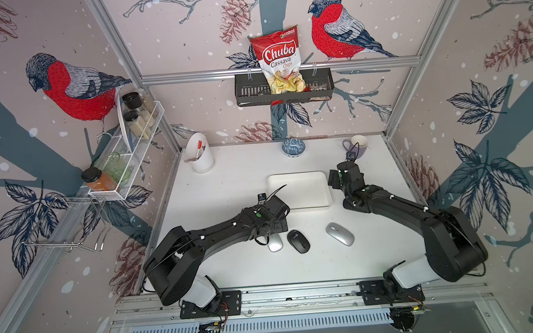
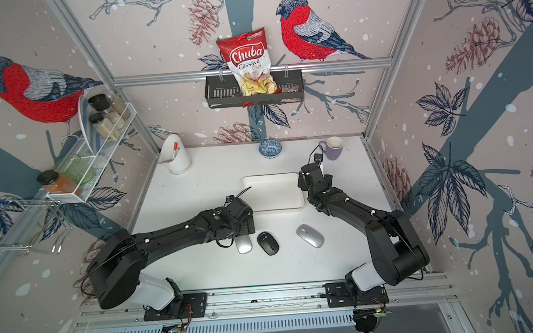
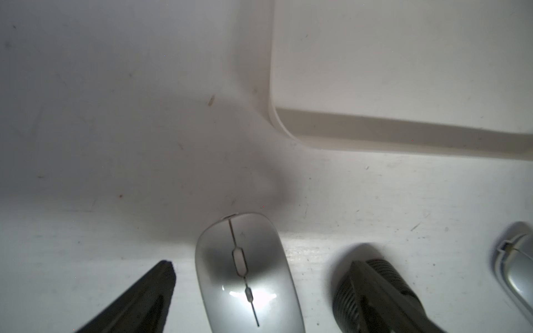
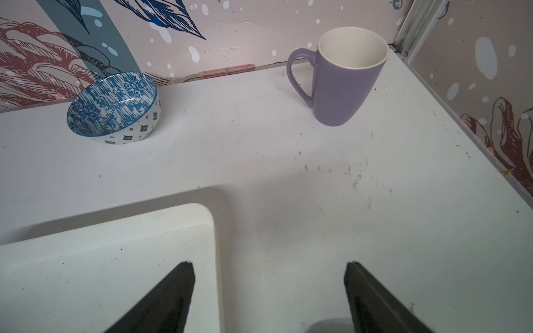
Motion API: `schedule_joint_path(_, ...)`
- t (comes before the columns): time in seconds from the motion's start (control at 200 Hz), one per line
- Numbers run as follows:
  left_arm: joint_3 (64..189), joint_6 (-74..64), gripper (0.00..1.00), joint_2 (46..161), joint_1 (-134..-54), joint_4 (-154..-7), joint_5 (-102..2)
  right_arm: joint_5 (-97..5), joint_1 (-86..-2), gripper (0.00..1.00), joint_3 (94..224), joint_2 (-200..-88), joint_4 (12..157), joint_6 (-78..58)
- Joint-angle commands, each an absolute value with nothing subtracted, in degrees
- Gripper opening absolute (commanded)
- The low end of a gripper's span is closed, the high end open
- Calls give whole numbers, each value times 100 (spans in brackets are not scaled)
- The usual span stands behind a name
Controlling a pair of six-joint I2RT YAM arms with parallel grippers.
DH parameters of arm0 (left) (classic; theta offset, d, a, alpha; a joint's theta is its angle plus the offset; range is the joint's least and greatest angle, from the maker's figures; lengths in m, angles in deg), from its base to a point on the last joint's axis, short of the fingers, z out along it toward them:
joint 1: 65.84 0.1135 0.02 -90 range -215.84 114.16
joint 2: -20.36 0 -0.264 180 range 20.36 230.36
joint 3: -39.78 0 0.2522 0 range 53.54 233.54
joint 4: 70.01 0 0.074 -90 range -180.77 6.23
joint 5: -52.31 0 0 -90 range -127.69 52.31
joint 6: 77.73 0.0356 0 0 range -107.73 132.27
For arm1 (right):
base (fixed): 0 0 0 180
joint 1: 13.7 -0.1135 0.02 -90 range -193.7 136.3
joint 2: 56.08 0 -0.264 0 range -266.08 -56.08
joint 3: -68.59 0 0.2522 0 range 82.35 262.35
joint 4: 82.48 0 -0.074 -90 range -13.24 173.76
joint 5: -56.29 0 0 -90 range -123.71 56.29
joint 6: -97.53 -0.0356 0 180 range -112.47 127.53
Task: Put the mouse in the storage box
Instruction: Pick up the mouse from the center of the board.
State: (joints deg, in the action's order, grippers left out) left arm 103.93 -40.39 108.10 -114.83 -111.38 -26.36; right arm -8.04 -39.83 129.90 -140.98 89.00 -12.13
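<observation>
In both top views the left tool is hidden under its own wrist. Only the left wrist view shows the left tool (image 3: 259, 276): its jaws stand wide apart, one finger (image 3: 150, 297) on each side of the nearest silver mouse (image 3: 245, 274), which lies between them on the bench (image 3: 115, 144) with neither finger seen touching it. The other finger crosses in front of the black mouse (image 3: 383, 282), just beside the first. A second silver mouse (image 3: 516, 271) shows at the edge, further off on that same side. Ahead of this tool lies a rounded corner of the storage box (image 3: 375, 127), with nothing in the part seen.

The right wrist view shows the right tool (image 4: 269, 291), jaws apart and holding nothing, one finger (image 4: 170, 297) over the corner of the box (image 4: 115, 245), the other over bare bench. Beyond it stand a blue patterned bowl (image 4: 115, 109) and a purple mug (image 4: 343, 80) near the back wall.

In a top view the left arm (image 1: 215, 237) stretches low across the bench to the row of three mice; the right arm (image 1: 397, 206) bends toward the box's right side. The white bench is scuffed; bird-and-pinecone wallpaper covers the walls.
</observation>
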Motion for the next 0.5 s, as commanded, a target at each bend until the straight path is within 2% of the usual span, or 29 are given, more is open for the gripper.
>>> schedule_joint_path(0.0,10418,-4380,96,10978,-11616,-11726,-2809,-705,-3980,87,12890,-14132,9191,-1268)
schedule_joint_path(0.18,10323,-4547,95,11003,-11743,-11712,-2830,-676,-3967,87,12769,-14159,9265,-1235)
schedule_joint_path(0.495,10257,-4401,83,11229,-11756,-11441,-2695,-829,-3931,87,12900,-14355,9332,-1172)
